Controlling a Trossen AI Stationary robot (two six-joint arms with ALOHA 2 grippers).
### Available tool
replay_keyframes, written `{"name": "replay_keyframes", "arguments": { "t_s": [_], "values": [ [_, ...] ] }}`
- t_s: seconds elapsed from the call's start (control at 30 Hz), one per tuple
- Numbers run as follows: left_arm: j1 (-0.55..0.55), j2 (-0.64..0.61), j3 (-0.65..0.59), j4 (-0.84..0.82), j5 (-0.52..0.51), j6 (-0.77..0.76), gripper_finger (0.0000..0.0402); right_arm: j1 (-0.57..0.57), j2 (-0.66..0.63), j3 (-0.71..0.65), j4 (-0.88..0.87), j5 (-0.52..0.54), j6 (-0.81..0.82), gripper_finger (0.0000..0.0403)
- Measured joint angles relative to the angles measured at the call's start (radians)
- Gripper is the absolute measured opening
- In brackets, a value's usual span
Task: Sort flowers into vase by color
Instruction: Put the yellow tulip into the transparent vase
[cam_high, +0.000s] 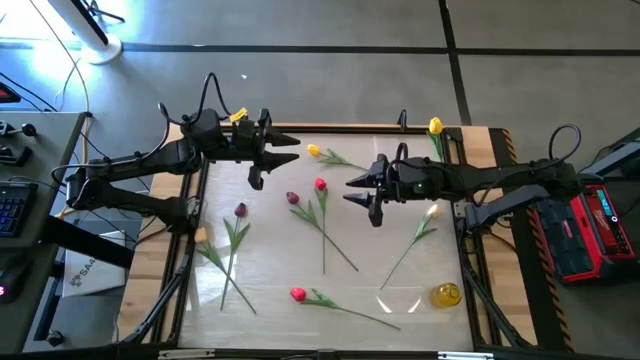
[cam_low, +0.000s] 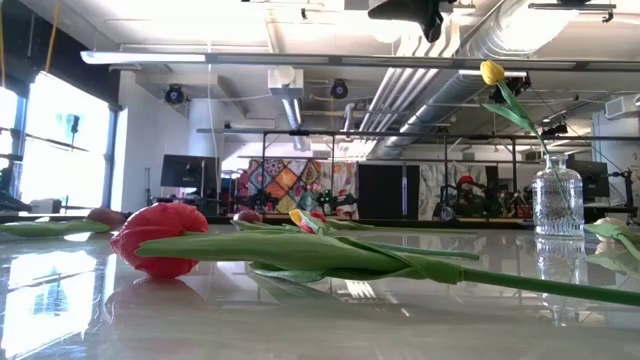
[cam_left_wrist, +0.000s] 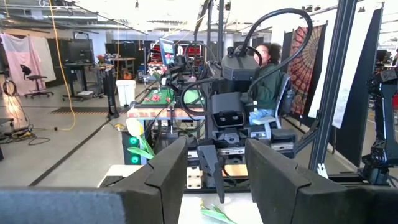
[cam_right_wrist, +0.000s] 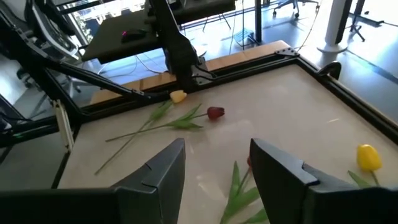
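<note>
Several tulips lie flat on the white table: a yellow one (cam_high: 313, 151) at the far side, a red one (cam_high: 320, 184) and a maroon one (cam_high: 292, 198) in the middle, another maroon (cam_high: 240, 210) to the left, a pale one (cam_high: 432, 210) to the right, and a red one (cam_high: 297, 294) near the front. One more yellow tulip (cam_low: 492, 72) stands in a clear glass vase (cam_low: 557, 200) at the far right corner. My left gripper (cam_high: 275, 162) hovers open above the far left. My right gripper (cam_high: 360, 195) hovers open right of the red tulip. Neither holds anything.
A yellow glass container (cam_high: 447, 294) stands near the front right corner. A raised dark frame (cam_high: 190, 250) runs around the table. Long green stems (cam_high: 323, 240) cross the middle of the table. A person (cam_left_wrist: 264, 68) sits beyond the table.
</note>
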Motion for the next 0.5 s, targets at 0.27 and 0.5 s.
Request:
{"name": "replay_keyframes", "arguments": {
  "t_s": [0.27,0.5],
  "values": [
    [0.0,0.0,0.0,0.0,0.0,0.0,0.0151,0.006,-0.005,0.0,0.001,0.058,0.01,0.017],
    [0.0,0.0,0.0,0.0,0.0,0.0,0.0151,0.074,-0.046,0.001,-0.018,0.107,0.051,0.017]
  ]
}}
